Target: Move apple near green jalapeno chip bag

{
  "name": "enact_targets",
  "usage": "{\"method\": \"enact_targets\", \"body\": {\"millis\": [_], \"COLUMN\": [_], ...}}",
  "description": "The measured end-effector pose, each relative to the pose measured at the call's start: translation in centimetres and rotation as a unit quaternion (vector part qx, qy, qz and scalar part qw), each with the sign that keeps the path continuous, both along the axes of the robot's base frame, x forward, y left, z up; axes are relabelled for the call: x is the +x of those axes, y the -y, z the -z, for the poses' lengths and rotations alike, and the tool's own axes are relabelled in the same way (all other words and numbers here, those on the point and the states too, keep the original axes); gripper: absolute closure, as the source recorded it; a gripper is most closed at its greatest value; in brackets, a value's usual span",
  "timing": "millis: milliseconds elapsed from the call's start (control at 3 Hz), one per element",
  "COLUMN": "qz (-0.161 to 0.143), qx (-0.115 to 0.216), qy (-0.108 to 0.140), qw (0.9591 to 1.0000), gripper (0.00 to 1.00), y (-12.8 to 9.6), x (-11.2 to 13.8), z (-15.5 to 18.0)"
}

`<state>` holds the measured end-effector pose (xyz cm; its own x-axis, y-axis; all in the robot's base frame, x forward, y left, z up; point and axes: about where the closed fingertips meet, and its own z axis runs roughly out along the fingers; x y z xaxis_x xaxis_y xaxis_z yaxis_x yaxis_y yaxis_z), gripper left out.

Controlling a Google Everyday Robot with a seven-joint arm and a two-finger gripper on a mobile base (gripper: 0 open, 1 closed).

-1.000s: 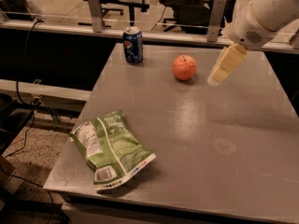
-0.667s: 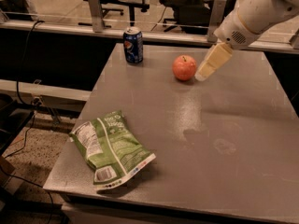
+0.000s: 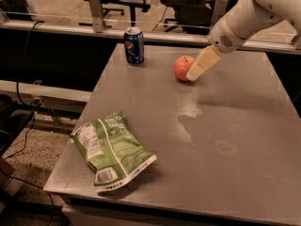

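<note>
Round orange-red apple [image 3: 181, 68] sits unmoved near the far edge of the grey desk [image 3: 235, 126]. Cream claw [image 3: 195, 70] has closed in from the right and is now against the apple's right side; open or closed, cannot tell. Crumpled green foil chip bag [image 3: 112, 149] lies at the near-left corner, well apart. Grasp is likely next.

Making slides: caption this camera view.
Gripper beside the apple at the far end of the table; green chip bag lies near the front left corner.

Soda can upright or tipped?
Upright: the soda can stands on its base, rim up, near the far edge of the table. The gripper is beside the apple.
</note>
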<state>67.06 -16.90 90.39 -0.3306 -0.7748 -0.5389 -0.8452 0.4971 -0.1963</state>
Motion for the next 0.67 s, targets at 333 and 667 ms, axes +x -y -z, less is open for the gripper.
{"method": "enact_targets", "body": {"millis": [333, 667], "qz": [0.004, 0.004], "qx": [0.004, 0.004], "qy": [-0.012, -0.023], "qw": [0.9999, 0.9997], "gripper": [0.0, 0.0], "y": [-0.6, -1.2], "x": [1.3, 2.2], "z": [1.8, 3.2]}}
